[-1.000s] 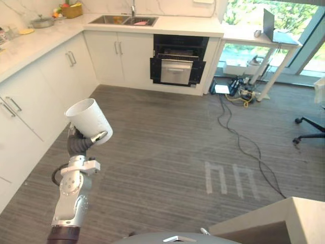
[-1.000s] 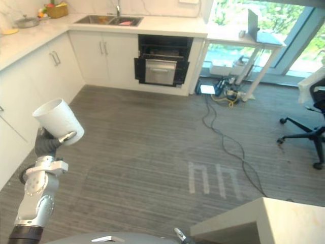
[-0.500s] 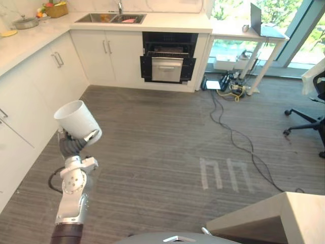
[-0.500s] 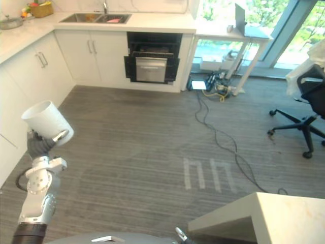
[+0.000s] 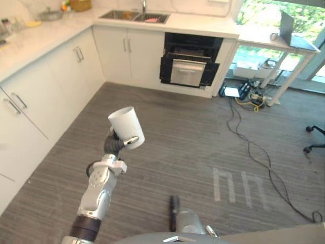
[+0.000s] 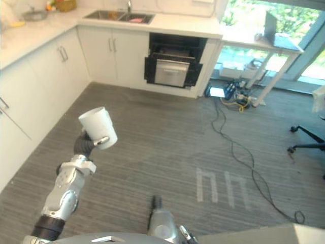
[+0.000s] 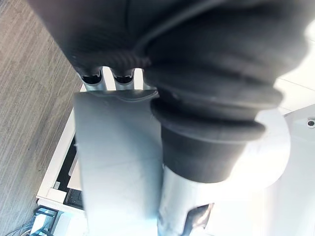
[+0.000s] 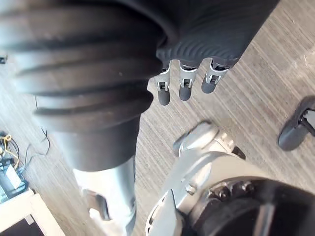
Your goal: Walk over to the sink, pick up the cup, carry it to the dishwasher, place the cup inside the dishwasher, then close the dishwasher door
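The left arm rose from the lower left, its hand [image 5: 116, 143] curled round a tilted white cup [image 5: 127, 132] at centre left, above the grey floor [image 5: 177, 137]. The right hand [image 8: 184, 84] hung down, fingers straight and relaxed.

Place: we judge this a fitted kitchen that shares its room with a work corner.
Wet zone: we find a steel sink [image 5: 134, 16] set in a pale marble-look countertop [image 5: 45, 38].
Storage: white handled cabinets [image 5: 127, 53] run below the sink and turn a corner to its left.
Appliance: a black dishwasher [image 5: 190, 66] stands open just right of the sink.
Worktop: a pot [image 5: 51, 15] sits left of the sink.
Work corner: further right of the sink we note a desk [image 5: 274, 41] with a laptop [image 5: 287, 23], floor cables [image 5: 249, 91] and an office chair [image 6: 307, 146].
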